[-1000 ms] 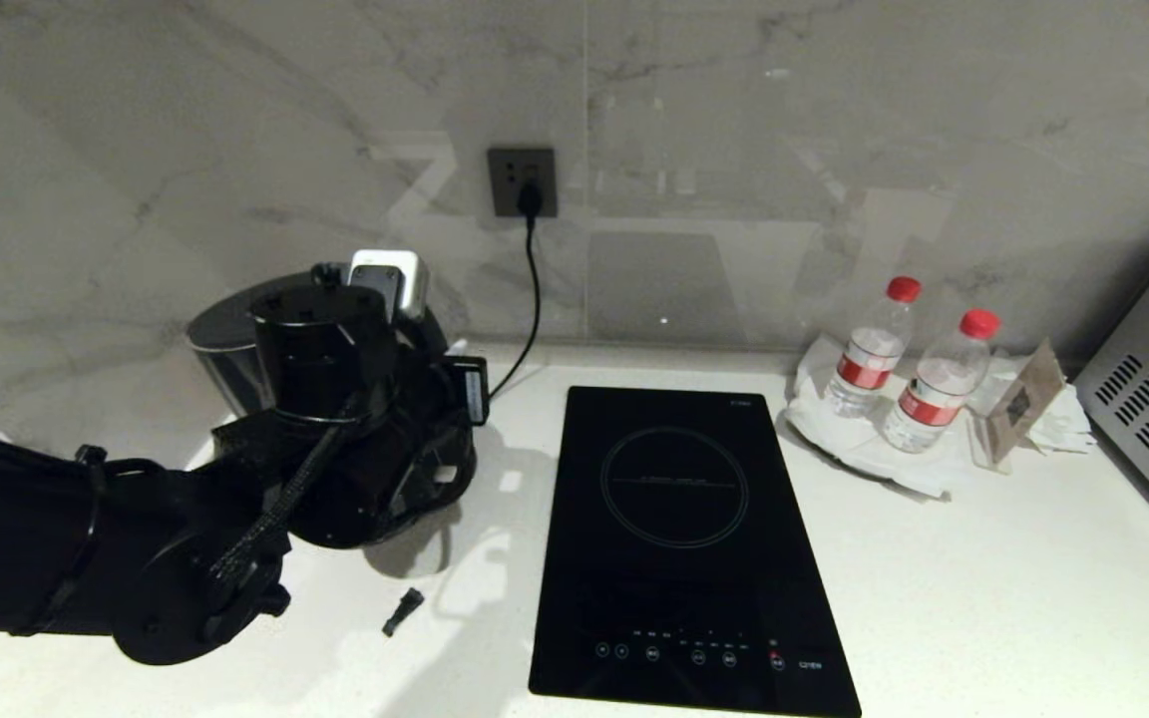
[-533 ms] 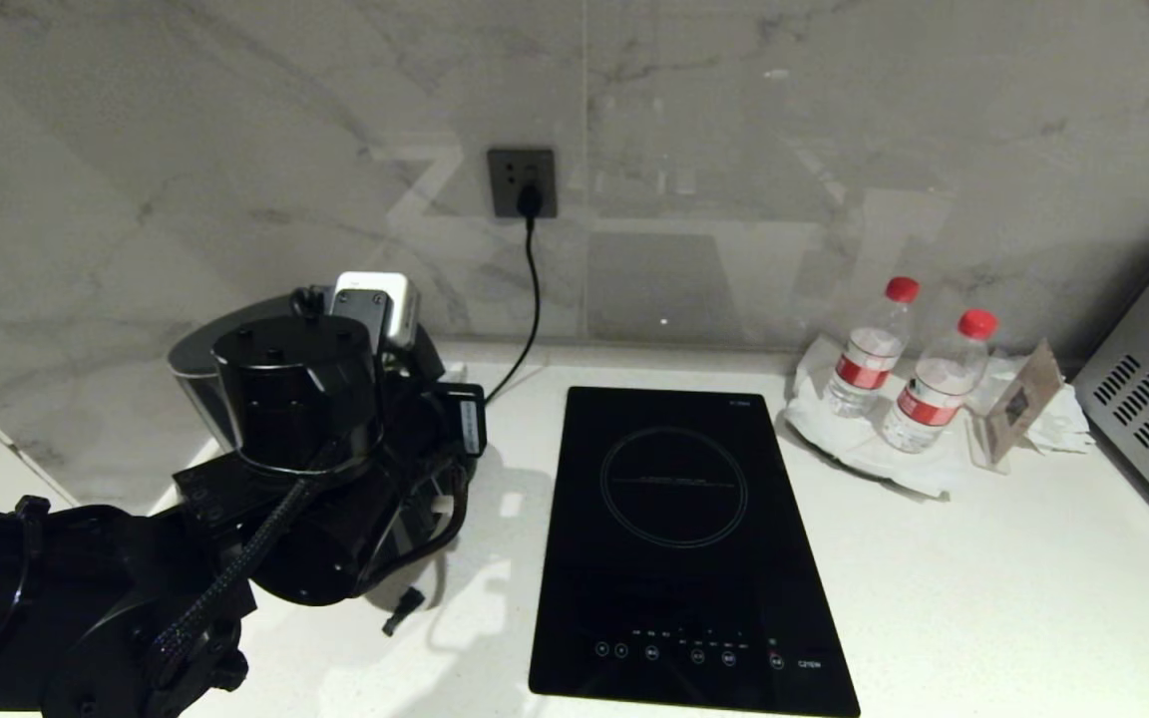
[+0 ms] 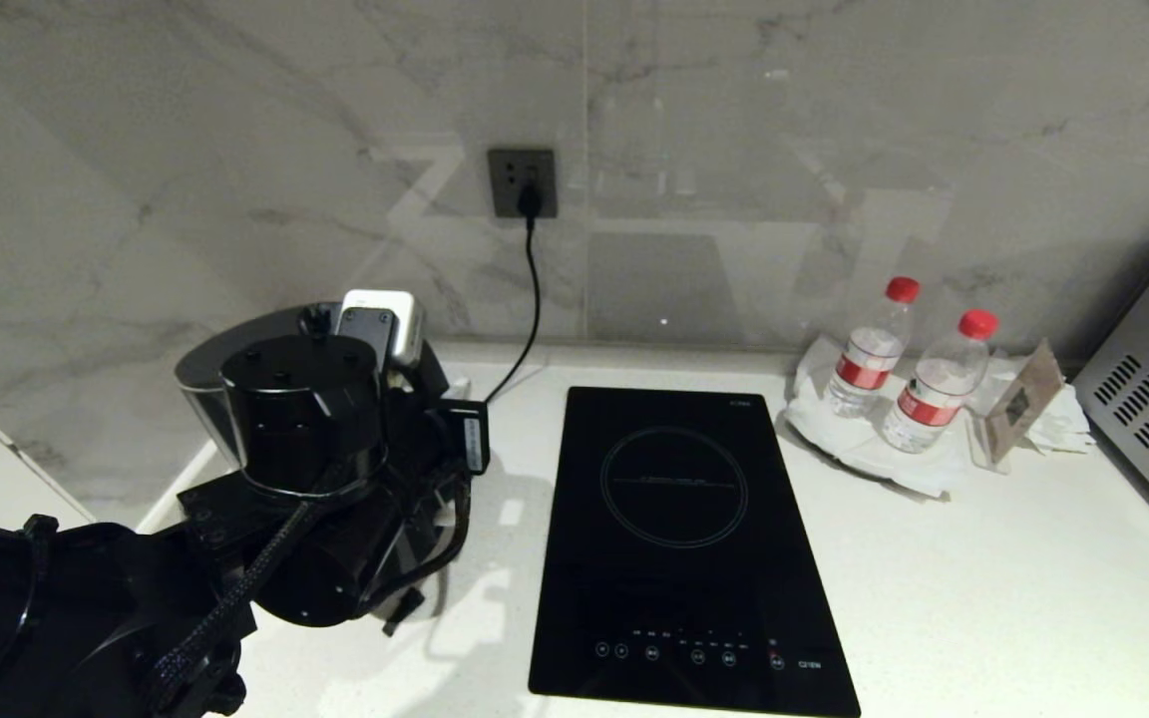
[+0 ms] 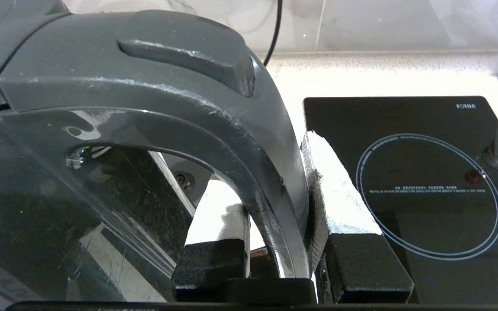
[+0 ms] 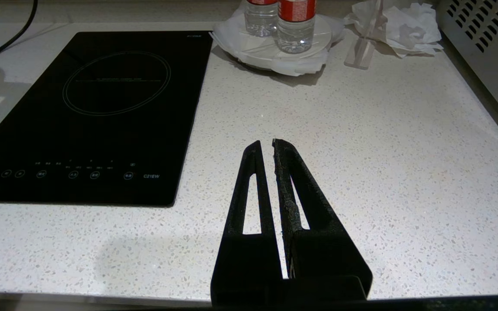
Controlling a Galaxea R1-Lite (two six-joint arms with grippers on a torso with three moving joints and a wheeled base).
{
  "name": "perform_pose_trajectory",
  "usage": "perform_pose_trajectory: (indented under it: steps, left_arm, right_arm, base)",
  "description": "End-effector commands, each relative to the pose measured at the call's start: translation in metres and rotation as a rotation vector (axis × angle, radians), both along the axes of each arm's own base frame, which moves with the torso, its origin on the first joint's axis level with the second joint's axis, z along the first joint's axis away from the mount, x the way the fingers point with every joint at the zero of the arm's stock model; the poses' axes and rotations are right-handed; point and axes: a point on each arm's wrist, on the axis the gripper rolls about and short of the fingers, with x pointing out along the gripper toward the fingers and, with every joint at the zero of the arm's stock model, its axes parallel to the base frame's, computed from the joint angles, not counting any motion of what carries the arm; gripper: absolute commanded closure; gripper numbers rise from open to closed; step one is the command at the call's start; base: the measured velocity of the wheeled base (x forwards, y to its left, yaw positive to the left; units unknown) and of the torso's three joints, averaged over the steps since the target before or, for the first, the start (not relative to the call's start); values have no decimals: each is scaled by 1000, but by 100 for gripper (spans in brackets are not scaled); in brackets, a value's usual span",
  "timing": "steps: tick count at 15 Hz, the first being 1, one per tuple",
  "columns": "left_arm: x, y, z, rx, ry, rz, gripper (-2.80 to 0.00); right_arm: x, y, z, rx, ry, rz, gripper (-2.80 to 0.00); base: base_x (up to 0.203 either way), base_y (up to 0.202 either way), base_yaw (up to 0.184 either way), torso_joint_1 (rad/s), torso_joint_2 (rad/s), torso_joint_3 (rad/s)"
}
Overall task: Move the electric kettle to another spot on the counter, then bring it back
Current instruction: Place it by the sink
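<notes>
- The left end effector (image 4: 275, 242) is clamped on the loop handle (image 4: 249, 142) of the electric kettle (image 3: 210, 384), one finger inside the loop, the other outside.
- The kettle sits left of the cooktop (image 3: 684, 538), near the back wall; the left arm (image 3: 305, 469) hides most of it (only part of the lid and upper body show), so contact with the bench (image 3: 983, 578) cannot be told.
- The right end effector (image 5: 265, 149) hovers over the bench right of the cooktop, fingers nearly together, holding nothing.
- Two water bottles (image 3: 919, 384) stand right of the cooktop.
</notes>
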Motion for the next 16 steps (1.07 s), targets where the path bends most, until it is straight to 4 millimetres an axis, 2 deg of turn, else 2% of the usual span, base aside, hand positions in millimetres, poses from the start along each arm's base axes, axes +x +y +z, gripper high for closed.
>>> perform_pose_trajectory:
  steps: [1, 8, 16]
  left_arm:
    - [0, -2, -1, -2, 1, -2, 0]
    - [1, -3, -5, -8, 11, -5, 0]
    - [2, -5, -7, -4, 15, -6, 0]
  right_arm:
    - [0, 0, 0, -1, 0, 0, 0]
    - [0, 0, 0, 0, 0, 0, 0]
    - [0, 0, 0, 1, 0, 0, 0]
  base:
    - [0, 0, 0, 0, 0, 0]
    - [0, 0, 0, 0, 0, 12]
    - [0, 0, 0, -1, 4, 185]
